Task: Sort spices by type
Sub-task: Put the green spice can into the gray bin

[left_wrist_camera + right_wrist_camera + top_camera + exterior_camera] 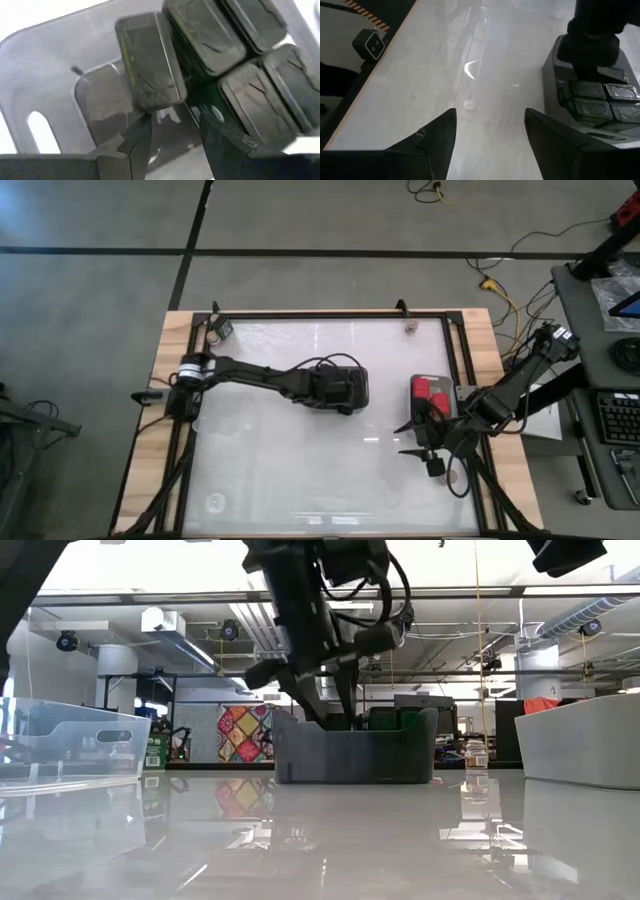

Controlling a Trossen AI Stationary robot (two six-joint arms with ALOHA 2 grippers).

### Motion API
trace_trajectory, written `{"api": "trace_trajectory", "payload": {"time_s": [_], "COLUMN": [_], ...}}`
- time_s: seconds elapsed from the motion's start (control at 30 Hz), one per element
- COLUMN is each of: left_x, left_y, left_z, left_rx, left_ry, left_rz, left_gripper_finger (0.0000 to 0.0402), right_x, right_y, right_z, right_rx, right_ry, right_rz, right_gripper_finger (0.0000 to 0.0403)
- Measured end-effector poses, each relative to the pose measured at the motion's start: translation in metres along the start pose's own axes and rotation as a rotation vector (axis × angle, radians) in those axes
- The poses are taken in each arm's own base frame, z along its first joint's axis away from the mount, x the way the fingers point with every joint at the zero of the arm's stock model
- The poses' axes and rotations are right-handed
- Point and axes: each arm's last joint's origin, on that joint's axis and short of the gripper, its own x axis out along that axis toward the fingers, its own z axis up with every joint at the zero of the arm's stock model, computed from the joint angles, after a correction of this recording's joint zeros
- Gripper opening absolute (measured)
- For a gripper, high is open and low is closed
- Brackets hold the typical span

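Several dark grey-black blocks (240, 75) lie packed in the dark tray (355, 375) at the table's middle. One more dark block (150, 65) lies in the tray's open part, just beyond my left gripper's fingertips. My left gripper (175, 120) reaches down into this tray (355, 745) and is open, touching nothing. Red blocks (430, 390) sit in a tray at the right. My right gripper (412, 438) is open and empty just near of that tray; its fingers also show in the right wrist view (490, 115).
A clear shallow tray (70, 740) stands at the left and a pale tray (590, 740) at the right in the low view. A small jar-like thing (410, 328) stands by the table's far edge. Bare tabletop (300, 470) lies toward the near edge.
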Motion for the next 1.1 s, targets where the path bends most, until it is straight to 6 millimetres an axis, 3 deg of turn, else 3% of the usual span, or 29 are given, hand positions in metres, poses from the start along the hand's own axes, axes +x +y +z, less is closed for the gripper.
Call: {"api": "trace_trajectory", "payload": {"time_s": [0.37, 0.7, 0.9, 1.1], "left_x": [0.002, -0.025, -0.053, -0.079], "left_y": [-0.005, 0.0, 0.02, 0.064], "left_z": [0.002, -0.002, 0.009, 0.036], "left_rx": [0.078, 0.121, 0.164, 0.214], "left_ry": [-0.052, -0.073, -0.157, -0.195], "left_rz": [-0.031, 0.01, 0.144, 0.402], "left_gripper_finger": [0.0151, 0.0151, 0.0151, 0.0151], "right_x": [0.0, 0.0, 0.003, 0.008], "right_y": [0.0, 0.0, -0.007, -0.02], "right_z": [0.002, 0.004, 0.009, 0.012], "right_rx": [0.009, -0.011, 0.027, 0.069], "right_ry": [-0.02, -0.035, -0.062, -0.064], "right_rz": [0.005, 0.004, -0.021, -0.073], "right_gripper_finger": [0.0224, 0.0243, 0.0254, 0.0275]}}
